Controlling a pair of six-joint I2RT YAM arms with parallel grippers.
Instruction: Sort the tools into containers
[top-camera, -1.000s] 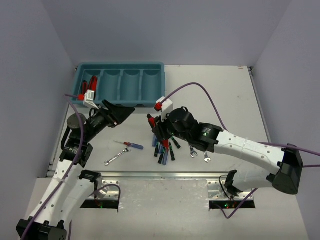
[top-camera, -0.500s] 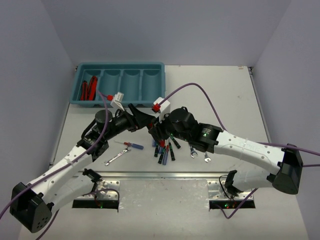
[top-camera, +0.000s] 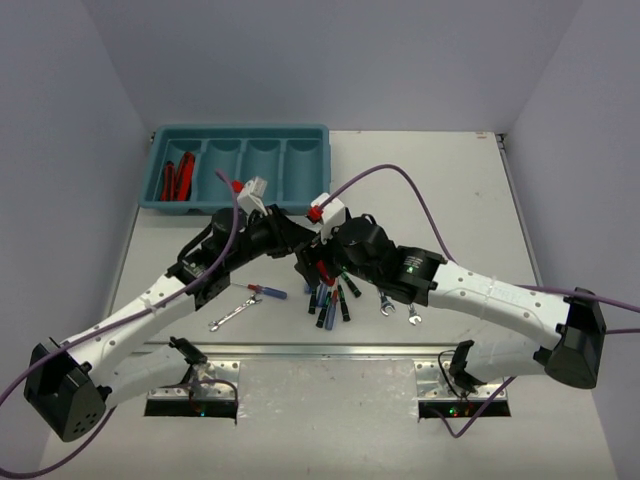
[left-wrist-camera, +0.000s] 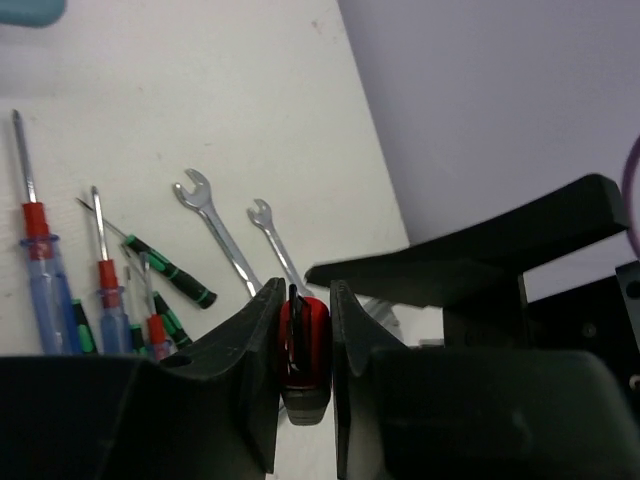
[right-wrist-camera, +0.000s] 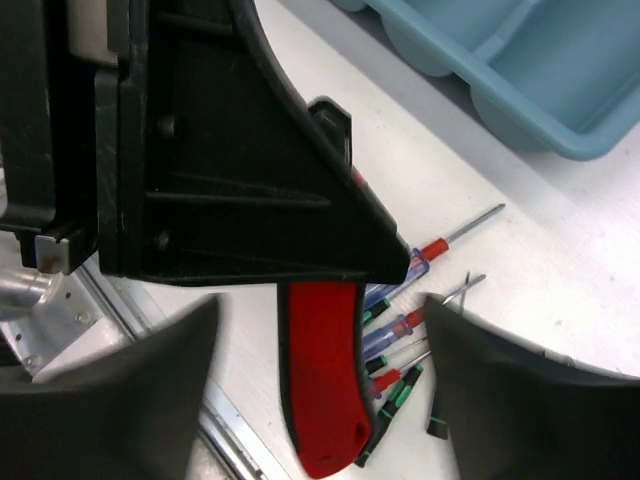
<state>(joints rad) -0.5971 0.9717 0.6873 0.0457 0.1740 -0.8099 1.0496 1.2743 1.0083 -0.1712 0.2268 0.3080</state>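
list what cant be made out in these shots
- Utility knife beyond its red end: left wrist view, hidden by fingers of the left gripper.
- Screwdriver pile count: top view, partly under the right gripper.
- Teal tray: right wrist view, cut off by the frame edge.

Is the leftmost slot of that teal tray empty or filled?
Not empty: the leftmost compartment of the teal plastic tray holds red-and-black utility knives, seen from above; the other three compartments look bare.

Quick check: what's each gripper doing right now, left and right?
Left gripper: shut on the utility knife.
Right gripper: open, fingers apart on either side of the utility knife, not touching.
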